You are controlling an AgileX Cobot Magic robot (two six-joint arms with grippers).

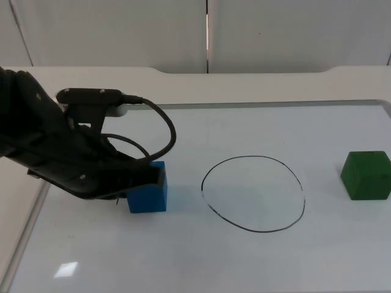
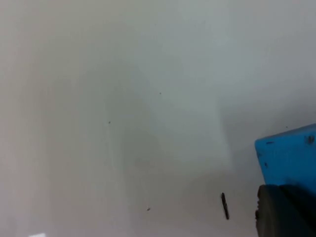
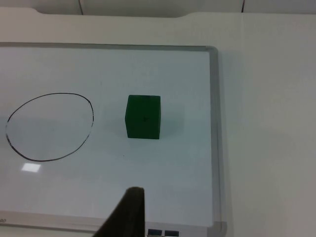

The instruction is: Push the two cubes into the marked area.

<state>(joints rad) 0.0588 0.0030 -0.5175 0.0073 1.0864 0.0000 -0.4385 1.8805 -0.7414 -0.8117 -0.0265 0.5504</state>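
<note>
blue cube (image 1: pixel 148 194) half behind left pincer (image 1: pixel 156 177)

A pale white tabletop surface (image 2: pixel 123 98) spreads wide, with a blue cube (image 2: pixel 289 155) at its edge — one matte face and corner showing. The left end effector's black fingertip (image 2: pixel 281 212) touches the cube's near side; a small dark mark (image 2: pixel 224 205) lies just beside it.
</note>
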